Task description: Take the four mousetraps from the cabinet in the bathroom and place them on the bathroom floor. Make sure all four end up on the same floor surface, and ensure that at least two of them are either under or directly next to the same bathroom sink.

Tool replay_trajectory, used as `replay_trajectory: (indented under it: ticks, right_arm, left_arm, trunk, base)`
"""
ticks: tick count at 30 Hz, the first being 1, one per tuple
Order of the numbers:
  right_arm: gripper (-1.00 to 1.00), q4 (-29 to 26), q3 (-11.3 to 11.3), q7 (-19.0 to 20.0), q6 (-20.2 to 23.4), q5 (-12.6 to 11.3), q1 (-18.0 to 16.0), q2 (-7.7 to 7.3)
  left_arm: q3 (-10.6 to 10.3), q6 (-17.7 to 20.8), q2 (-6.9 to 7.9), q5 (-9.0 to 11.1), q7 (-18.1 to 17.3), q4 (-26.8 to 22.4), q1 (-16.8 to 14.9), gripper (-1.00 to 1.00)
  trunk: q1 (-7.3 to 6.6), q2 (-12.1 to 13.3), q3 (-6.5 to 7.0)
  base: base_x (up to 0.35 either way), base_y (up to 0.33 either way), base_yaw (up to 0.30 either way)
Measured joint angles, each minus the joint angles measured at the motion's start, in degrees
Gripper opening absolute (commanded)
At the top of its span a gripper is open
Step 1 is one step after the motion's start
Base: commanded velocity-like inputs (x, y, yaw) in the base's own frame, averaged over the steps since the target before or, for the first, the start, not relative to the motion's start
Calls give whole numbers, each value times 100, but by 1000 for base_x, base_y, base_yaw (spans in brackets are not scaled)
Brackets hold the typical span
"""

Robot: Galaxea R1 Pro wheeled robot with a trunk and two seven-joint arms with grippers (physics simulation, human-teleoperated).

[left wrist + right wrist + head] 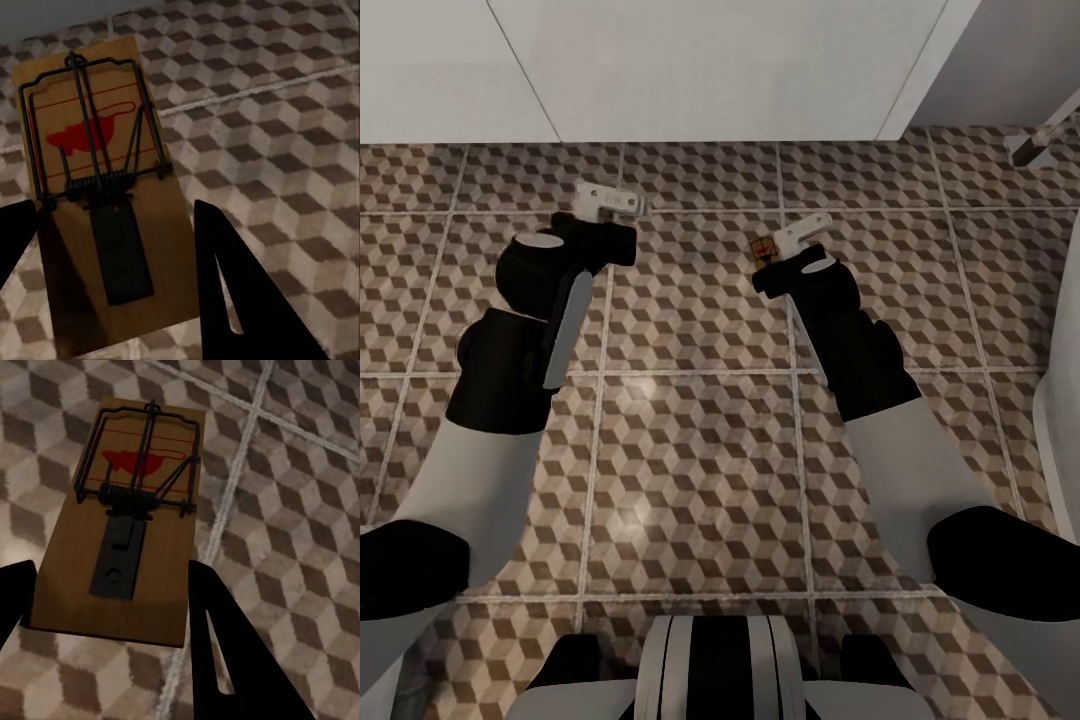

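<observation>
Over the floor point(700, 440), just short of a white unit point(690, 70), both arms were low: left gripper point(112, 247) was astride a trap point(97, 187), right gripper point(112, 600) was astride another trap point(131, 517), jaws beside each board's edges. Neither trap looked gripped yet, I'd judge. Other two traps and sink unconfirmed, so the task looked about half done at best.

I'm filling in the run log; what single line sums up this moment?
left gripper: astride mousetrap | right gripper: astride second mousetrap | closure: unclear | below: bathroom floor | white panel ahead
</observation>
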Motion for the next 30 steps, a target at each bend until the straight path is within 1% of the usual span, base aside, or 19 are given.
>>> replay_trajectory:
  ticks: [1,3,5,7,9,12,13,14,15,16,17,18,19,20,22,24,25,30]
  right_arm:
    - [-100,0,0,0,0,1,0,-3]
    - [-100,-6,6,0,0,0,0,-7]
    - [-100,-38,12,0,0,0,0,-8]
    - [-100,-98,21,0,0,0,0,-8]
    - [-100,-123,19,0,0,1,0,-9]
    - [-100,-192,24,0,0,0,0,-9]
    - [-100,-205,25,0,0,1,0,-13]
    - [-100,-217,26,0,0,1,0,-20]
    - [-100,-219,26,0,0,0,0,-22]
    - [-100,-223,26,0,0,0,0,-23]
    - [-100,-225,26,0,0,-1,0,-25]
    - [-100,-227,26,0,0,-1,0,-25]
    - [-100,-226,26,3,0,-1,0,-26]
    - [-100,-226,26,5,0,-1,0,-26]
    - [-100,-225,27,7,0,-2,0,-26]
    - [-100,-224,27,8,0,-1,0,-26]
    - [-100,-222,26,8,0,-1,0,-26]
    - [-100,-226,27,8,0,-2,0,-26]
  left_arm:
    - [-99,-47,0,-192,76,-22,66,-100]
    - [-199,-120,-1,-552,161,-29,207,-100]
    - [-213,-189,0,-696,179,-31,275,-100]
    - [-210,-343,5,-761,176,-29,309,-100]
    - [-206,-445,8,-776,163,-28,323,-100]
    - [-205,-485,9,-761,120,-28,376,-100]
    - [-204,-488,9,-746,58,-23,390,-100]
    - [-171,-490,9,-717,-107,-4,401,-100]
    - [-80,-489,8,-709,-270,15,405,-100]
    - [85,-489,4,-698,-470,44,408,-100]
    - [424,-486,-6,-684,-842,138,410,-100]
    - [670,-486,-16,-657,-1130,253,411,-100]
    - [965,-491,-21,-645,-1502,473,412,-100]
    - [1129,-494,-19,-636,-1732,635,412,-100]
    - [1410,-501,-11,-640,-2047,902,412,-100]
    - [1537,-506,-5,-635,-2158,977,412,-100]
    - [1557,-506,-5,-632,-2178,977,412,-100]
    - [1550,-505,-1,-637,-2209,700,412,-100]
  trunk:
    - [0,0,0]
    - [0,0,0]
    - [0,0,0]
    - [0,0,0]
    - [0,0,0]
    - [0,0,0]
    - [0,0,0]
    - [0,0,0]
    - [0,0,0]
    - [0,0,0]
    - [0,0,0]
    - [0,0,0]
    - [1,0,0]
    - [0,0,0]
    - [0,0,0]
    - [0,0,0]
    - [0,0,0]
    - [0,0,0]
  base:
    - [0,0,0]
    - [0,0,0]
    - [0,0,0]
    - [0,0,0]
    - [0,0,0]
    - [0,0,0]
    - [0,0,0]
    - [0,0,0]
    - [0,0,0]
    - [0,0,0]
    - [0,0,0]
    - [0,0,0]
    - [0,0,0]
    - [0,0,0]
    - [0,0,0]
    - [0,0,0]
    - [0,0,0]
    - [0,0,0]
